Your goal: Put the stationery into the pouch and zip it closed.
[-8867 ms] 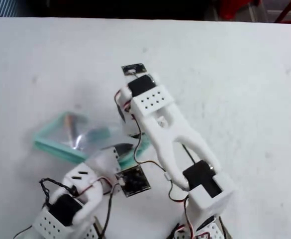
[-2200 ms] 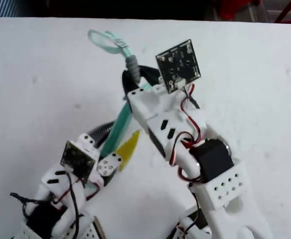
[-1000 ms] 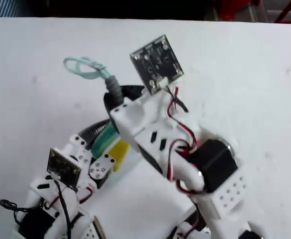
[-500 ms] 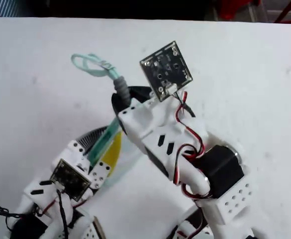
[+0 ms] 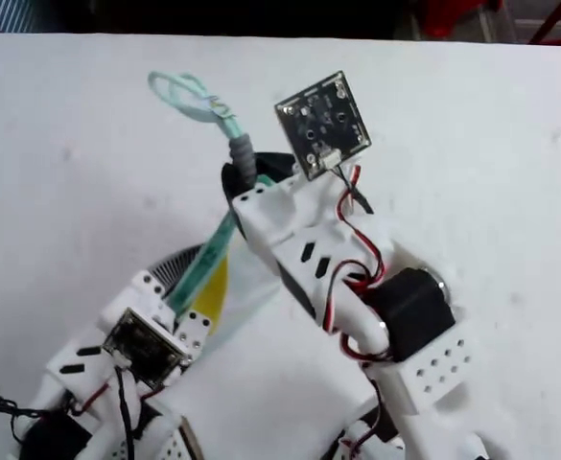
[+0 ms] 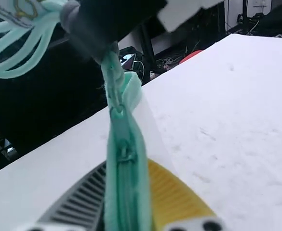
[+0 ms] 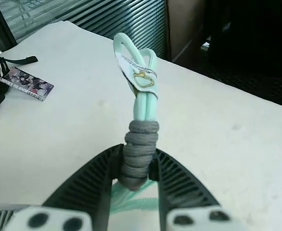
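Counter (image 5: 69,192), left side: bare white surface runs out to the left border of the high view, leaving wide room there.
Left gripper (image 5: 211,261): low and near the front of the counter, closed on the pouch. In the left wrist view (image 6: 126,166) one grey ribbed finger (image 6: 78,207) and one yellow ribbed finger (image 6: 174,199) press the mint zip strip from either side.
Pouch (image 5: 224,230): held off the counter, edge-on, with its mint zip strip slanting up from the left gripper toward the right one. The clear side panel (image 6: 148,125) hangs just beside the strip. I cannot tell how far the zip is shut.
Cord loop (image 5: 184,96): a mint loop sticking out past the right gripper toward the far side, free in the air.
Grey collar (image 5: 245,153): wound round the base of the loop, where the loop meets the zip.
Right gripper (image 5: 251,177): clamped on the grey collar. In its wrist view (image 7: 136,163) both black fingers touch the collar (image 7: 140,144).
Far edge: a straight line across the top of the high view, well beyond the loop.
Counter, right side: a broad open stretch to the right of the right arm.
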You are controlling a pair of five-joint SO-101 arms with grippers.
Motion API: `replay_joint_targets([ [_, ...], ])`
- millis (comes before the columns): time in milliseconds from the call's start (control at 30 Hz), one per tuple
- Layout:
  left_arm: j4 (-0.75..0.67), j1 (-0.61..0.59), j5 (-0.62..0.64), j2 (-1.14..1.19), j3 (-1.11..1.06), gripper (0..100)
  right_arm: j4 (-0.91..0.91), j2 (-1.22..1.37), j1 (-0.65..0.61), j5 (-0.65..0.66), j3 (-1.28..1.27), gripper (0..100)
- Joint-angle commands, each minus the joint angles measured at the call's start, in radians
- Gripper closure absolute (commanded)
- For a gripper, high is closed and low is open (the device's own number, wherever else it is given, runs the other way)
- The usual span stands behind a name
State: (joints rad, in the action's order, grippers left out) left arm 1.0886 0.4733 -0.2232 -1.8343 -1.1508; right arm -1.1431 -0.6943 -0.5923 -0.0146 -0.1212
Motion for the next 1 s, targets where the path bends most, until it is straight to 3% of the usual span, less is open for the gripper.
replay_joint_targets([
  [0, 0.092, -0.002, -0.055, 0.002, 0.043, 98, 0.102, -0.021, 0.076, 0.023, -0.014, 98.1],
  [133, 0.158, -0.004, -0.054, 0.004, 0.106, 98, 0.232, -0.021, 0.128, 0.092, -0.114, 98.1],
  [400, 0.176, -0.004, -0.055, 0.004, 0.124, 98, 0.414, -0.021, 0.269, 0.094, -0.226, 98.1],
  [700, 0.173, -0.002, -0.054, 0.004, 0.123, 98, 0.326, -0.067, 0.156, 0.092, -0.227, 98.1],
  [967, 0.18, 0.035, -0.055, 0.004, 0.124, 98, 0.526, 0.074, 0.394, 0.144, -0.222, 98.1],
])
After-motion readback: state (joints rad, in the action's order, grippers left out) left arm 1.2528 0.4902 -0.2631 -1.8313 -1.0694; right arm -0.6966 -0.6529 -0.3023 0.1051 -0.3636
